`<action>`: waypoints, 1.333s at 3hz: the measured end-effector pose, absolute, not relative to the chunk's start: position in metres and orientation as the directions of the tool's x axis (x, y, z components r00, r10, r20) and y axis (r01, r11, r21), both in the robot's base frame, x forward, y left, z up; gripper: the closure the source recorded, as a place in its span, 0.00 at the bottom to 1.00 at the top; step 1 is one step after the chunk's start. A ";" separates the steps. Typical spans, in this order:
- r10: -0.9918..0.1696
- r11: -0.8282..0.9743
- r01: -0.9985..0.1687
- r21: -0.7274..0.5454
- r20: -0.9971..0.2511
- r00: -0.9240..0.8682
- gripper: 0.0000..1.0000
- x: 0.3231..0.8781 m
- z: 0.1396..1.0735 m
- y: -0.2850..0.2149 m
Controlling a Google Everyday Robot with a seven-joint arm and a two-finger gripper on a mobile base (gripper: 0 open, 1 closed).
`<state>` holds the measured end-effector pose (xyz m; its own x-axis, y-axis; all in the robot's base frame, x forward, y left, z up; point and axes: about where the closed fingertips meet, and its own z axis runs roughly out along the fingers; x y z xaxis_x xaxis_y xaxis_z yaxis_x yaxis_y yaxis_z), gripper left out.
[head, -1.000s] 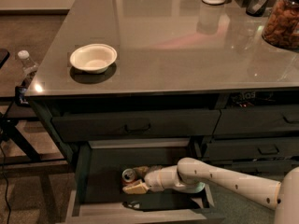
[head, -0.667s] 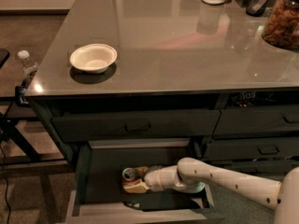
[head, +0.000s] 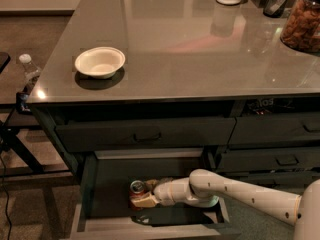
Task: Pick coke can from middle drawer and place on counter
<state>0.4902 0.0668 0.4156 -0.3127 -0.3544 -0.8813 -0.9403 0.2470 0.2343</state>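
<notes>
In middle drawer (head: 112, 196) — gripper (head: 142, 195) clasps coke can (head: 137, 186).

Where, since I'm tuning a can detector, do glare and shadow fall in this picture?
Camera view: glare and a pinkish reflection on the counter; a dark shadow under the white bowl; the middle drawer is dim, the coke can showing mainly by its bright top, the tool at its side throwing shadow on the drawer floor.
</notes>
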 end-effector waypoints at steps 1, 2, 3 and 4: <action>-0.334 0.266 -0.936 0.232 -0.888 -0.315 1.00 0.488 0.435 0.074; -0.309 0.277 -0.937 0.213 -0.904 -0.297 1.00 0.488 0.467 0.081; -0.304 0.302 -0.936 0.183 -0.912 -0.276 1.00 0.487 0.507 0.080; -0.318 0.327 -0.933 0.153 -0.911 -0.261 1.00 0.484 0.546 0.072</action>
